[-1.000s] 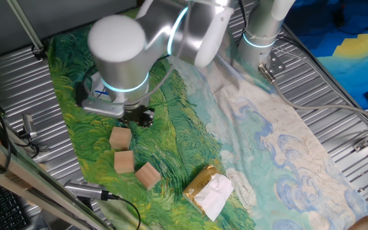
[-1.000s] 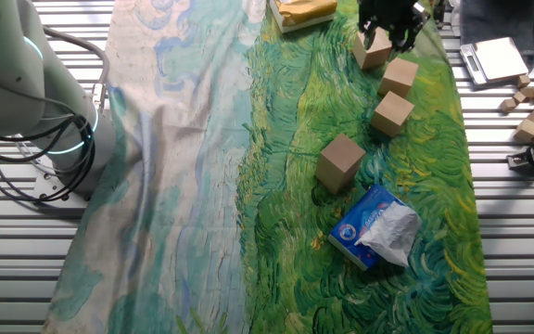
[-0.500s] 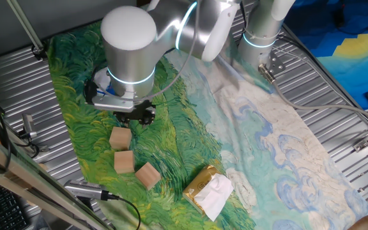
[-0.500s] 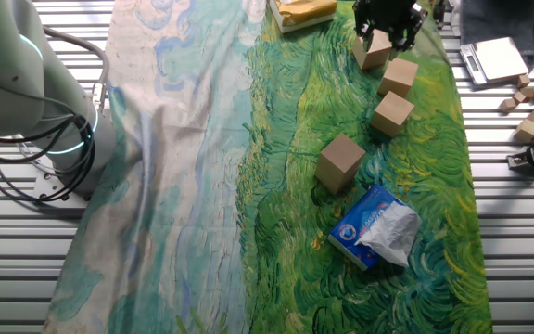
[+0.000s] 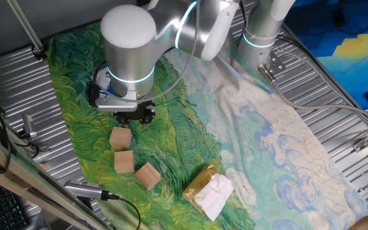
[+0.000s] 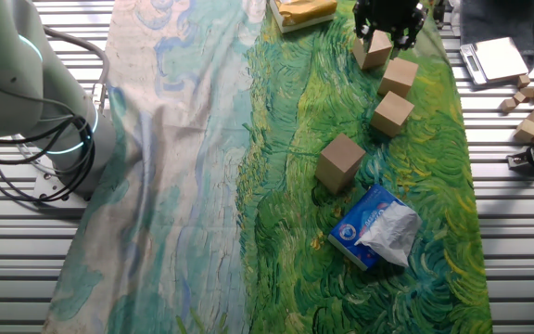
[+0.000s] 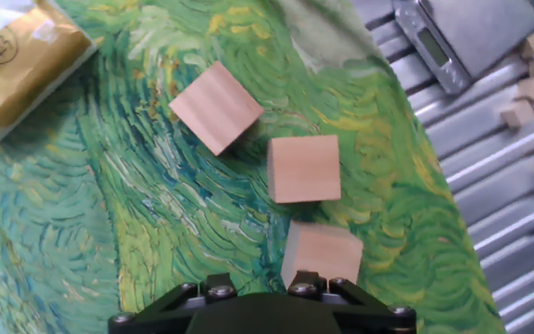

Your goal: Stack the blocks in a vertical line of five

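Blocks (image 7: 303, 168) lie apart near the cloth's (image 7: 109, 204) edge.

The arm (image 5: 171, 32) is built of fat, rounded silver-grey segments, with thin glowing cyan rings at the joints and thin black cables looping round its base (image 6: 54, 158). The end effector (image 5: 137, 115) is black, and in the hand view its housing shows what look like small silver screw heads.
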You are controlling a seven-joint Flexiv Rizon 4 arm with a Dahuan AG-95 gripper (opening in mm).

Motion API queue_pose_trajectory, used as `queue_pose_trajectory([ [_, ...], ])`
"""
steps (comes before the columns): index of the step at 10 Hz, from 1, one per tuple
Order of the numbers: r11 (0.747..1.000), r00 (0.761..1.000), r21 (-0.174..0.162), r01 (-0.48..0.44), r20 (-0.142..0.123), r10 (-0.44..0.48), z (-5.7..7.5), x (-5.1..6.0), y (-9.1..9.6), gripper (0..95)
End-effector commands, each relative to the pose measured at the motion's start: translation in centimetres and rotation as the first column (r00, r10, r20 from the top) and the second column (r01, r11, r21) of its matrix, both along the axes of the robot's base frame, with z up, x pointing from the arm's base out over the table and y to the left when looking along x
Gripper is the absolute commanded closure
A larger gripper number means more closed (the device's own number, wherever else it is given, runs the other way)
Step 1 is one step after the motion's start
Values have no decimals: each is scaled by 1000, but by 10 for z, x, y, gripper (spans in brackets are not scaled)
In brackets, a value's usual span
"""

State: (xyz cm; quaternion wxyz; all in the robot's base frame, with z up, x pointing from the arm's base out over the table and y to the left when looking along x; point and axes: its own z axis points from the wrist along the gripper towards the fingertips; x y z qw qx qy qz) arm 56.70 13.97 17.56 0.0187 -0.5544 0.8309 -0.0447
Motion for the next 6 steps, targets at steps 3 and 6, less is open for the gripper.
queue_pose_trajectory([
  [3,997,997,-8,-80,11,80,-6,-2,23,190],
  [6,998,997,-25,-63,39,64,-17,-8,57,190],
])
